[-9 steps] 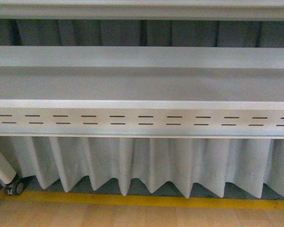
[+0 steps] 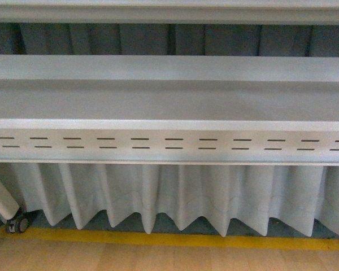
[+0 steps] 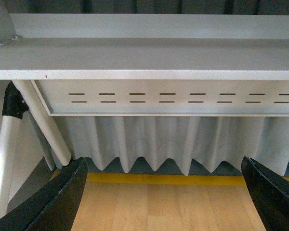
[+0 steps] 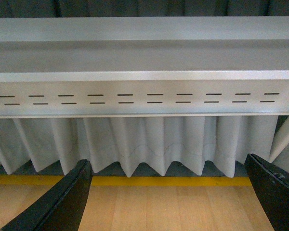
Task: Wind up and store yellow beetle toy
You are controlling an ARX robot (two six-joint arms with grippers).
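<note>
Grey metal table [image 2: 169, 104] is spanning the front view, white pleated curtain [image 2: 175, 195] hanging toward six o'clock; left jaws and right jaws are both standing wide apart, gripping nothing.

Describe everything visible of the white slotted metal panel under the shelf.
The white slotted metal panel is a long flat strip, painted-looking, standing upright directly under the front edge of the pale grey shelf board and spanning the whole front view. Two aligned rows of short dark horizontal slots run along it. No dents or marks show. A pleated white fabric skirt hangs from just below its lower edge.
</note>
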